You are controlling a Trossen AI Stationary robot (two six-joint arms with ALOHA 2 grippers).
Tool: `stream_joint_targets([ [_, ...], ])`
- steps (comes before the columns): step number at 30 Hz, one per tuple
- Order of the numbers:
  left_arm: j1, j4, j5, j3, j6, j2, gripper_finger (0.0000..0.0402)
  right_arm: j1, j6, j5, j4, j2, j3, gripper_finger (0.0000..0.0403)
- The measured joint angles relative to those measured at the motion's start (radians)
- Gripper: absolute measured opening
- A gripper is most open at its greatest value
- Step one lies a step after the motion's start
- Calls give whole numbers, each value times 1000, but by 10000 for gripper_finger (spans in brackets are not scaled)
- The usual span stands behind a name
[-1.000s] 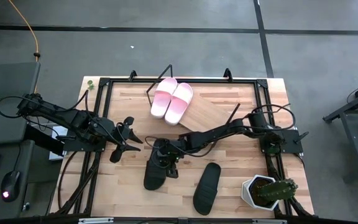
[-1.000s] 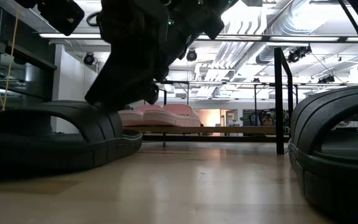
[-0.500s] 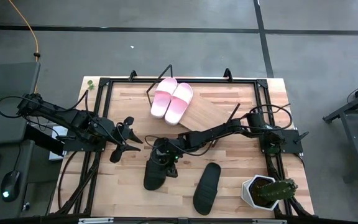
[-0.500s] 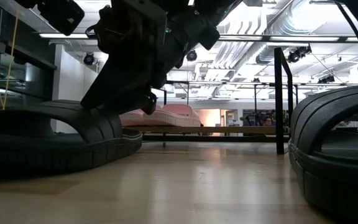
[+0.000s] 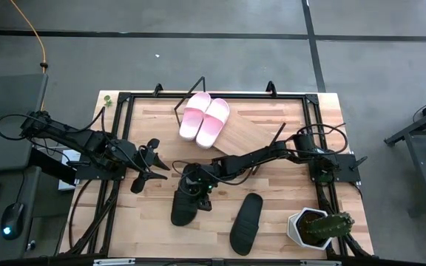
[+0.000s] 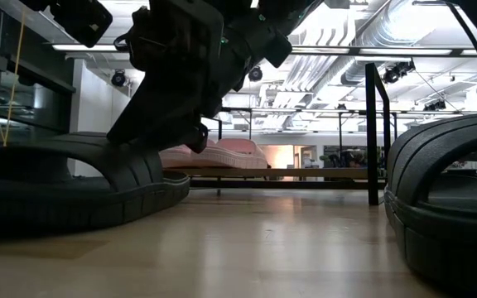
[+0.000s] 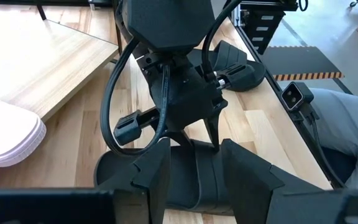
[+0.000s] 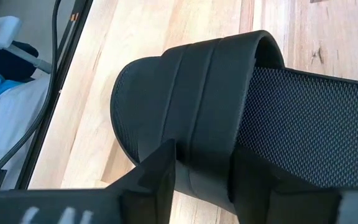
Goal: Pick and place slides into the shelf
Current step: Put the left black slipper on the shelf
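Two pale pink slides (image 5: 204, 118) lie side by side on the upper end of the tilted light-wood shelf (image 5: 246, 137). One black slide (image 5: 184, 199) lies sole-down on the table, and a second black slide (image 5: 246, 222) lies nearer the right. My right gripper (image 5: 192, 186) hangs over the first black slide, open. Its fingers stand on either side of the broad strap (image 8: 197, 93). My left gripper (image 5: 151, 166) waits open at the table's left, facing that slide (image 7: 197, 186). My right gripper comes at the black slide's strap (image 8: 204, 149) from above, slanting, with one finger on the toe side and one over the footbed. I cannot tell whether either finger touches the strap. The slide rests flat on the table.
A white hexagonal pot with a green plant (image 5: 316, 227) stands at the near right corner. A black frame (image 5: 124, 100) runs round the tabletop. The lower part of the shelf board is bare. The second black slide (image 6: 454, 207) fills the right of the low view.
My right gripper has shifted a little over the black slide's strap, and one fingertip now shows in the low view beside the strap. For the last half second it has kept still. The slides have not moved.
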Motion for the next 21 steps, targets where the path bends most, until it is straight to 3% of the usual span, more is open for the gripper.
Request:
stream_joint_targets([
  [10,0,0,0,0,0,0,128,-13,26,-2,0,0,0,12],
  [21,0,0,0,0,0,0,128,-13,11,2,0,0,0,4],
])
